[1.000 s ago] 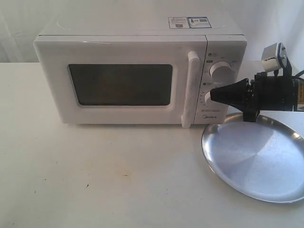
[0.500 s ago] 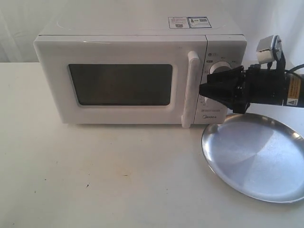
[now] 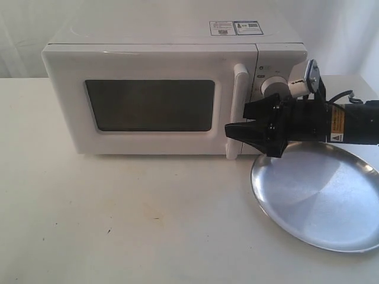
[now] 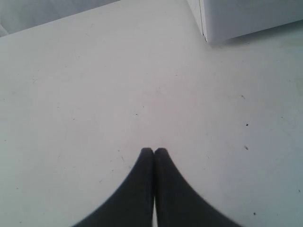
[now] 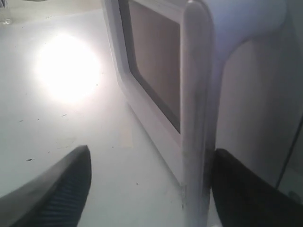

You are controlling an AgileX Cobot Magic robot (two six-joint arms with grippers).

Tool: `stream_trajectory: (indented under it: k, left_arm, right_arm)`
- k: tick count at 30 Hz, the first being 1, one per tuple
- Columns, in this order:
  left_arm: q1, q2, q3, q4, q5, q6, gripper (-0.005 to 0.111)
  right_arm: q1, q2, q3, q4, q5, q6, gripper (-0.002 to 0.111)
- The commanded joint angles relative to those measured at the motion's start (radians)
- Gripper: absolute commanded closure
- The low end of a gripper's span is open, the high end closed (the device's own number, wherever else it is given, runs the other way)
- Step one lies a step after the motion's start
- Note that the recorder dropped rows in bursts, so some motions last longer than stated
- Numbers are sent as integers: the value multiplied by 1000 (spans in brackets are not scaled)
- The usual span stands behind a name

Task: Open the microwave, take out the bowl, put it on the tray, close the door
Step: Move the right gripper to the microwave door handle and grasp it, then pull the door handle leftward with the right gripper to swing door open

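Note:
The white microwave [image 3: 154, 53] stands at the back of the table with its door [image 3: 148, 106] closed, so the bowl is hidden. My right gripper [image 3: 237, 121] is open at the lower part of the vertical bar handle [image 3: 240, 89]. In the right wrist view the handle [image 5: 196, 118] stands between the open gripper's [image 5: 151, 158] fingers, close against one finger [image 5: 246, 189], with a wide gap to the other. The silver tray [image 3: 320, 195] lies to the right, under that arm. My left gripper [image 4: 154, 150] is shut and empty above bare table; it does not show in the exterior view.
The microwave's two dials [image 3: 273, 86] sit right of the handle, the lower one behind the right arm. A lower corner of the microwave [image 4: 246, 19] shows in the left wrist view. The white table [image 3: 118, 219] stretches in front.
My right gripper has moved left from in front of the dials to the door handle, and its fingers have spread apart around it. The door stays closed.

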Motion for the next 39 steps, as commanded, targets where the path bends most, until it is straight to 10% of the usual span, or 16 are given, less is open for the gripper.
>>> stream_trajectory:
  k: [1,5,35,39]
  left_arm:
    - [-7,-2,-2,-8,2,-4,107]
    - [-7,-2,-2,-8,2,-4,107]
    - [-7,-2,-2,-8,2,-4,107]
    - [-7,-2,-2,-8,2,-4,107]
  right_arm:
    - [41,26,-3,14,10,-54,70]
    - [61,26,-3,16,-8,-108,108]
    - [99,24,-25,154,77,-174,108]
    - [99,21,-25,115,22,-110,83]
